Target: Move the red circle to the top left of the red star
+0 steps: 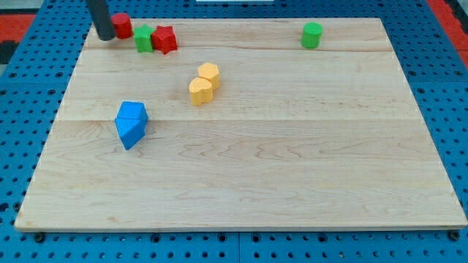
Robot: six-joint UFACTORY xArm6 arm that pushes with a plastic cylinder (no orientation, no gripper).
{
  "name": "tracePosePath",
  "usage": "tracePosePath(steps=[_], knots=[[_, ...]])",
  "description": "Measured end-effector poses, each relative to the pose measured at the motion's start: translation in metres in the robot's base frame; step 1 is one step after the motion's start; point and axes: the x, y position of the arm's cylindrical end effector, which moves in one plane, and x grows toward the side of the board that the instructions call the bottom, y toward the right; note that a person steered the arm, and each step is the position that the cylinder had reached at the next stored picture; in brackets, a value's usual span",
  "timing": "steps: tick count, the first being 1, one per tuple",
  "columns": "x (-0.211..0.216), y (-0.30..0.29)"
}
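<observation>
The red circle [122, 25] lies near the board's top left corner, partly hidden by the rod. My tip [107, 36] touches its left side. The red star [165, 39] lies a little to the right, with a green block [143, 39] between the two, touching the star's left side. The red circle sits up and to the left of the star.
Two yellow blocks [204, 82] touch each other left of the board's middle. Two blue blocks [131, 123] touch each other at the left. A green cylinder [312, 34] stands at the top right. The wooden board [292, 168] lies on a blue pegboard.
</observation>
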Motion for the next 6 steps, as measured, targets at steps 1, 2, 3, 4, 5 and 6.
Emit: tracePosePath(steps=[1,2,3,4,5,6], knots=[[-0.022,-0.003],[-0.042,0.013],[-0.039,0.044],[-0.036,0.077],[-0.027,0.095],[0.009,0.094]])
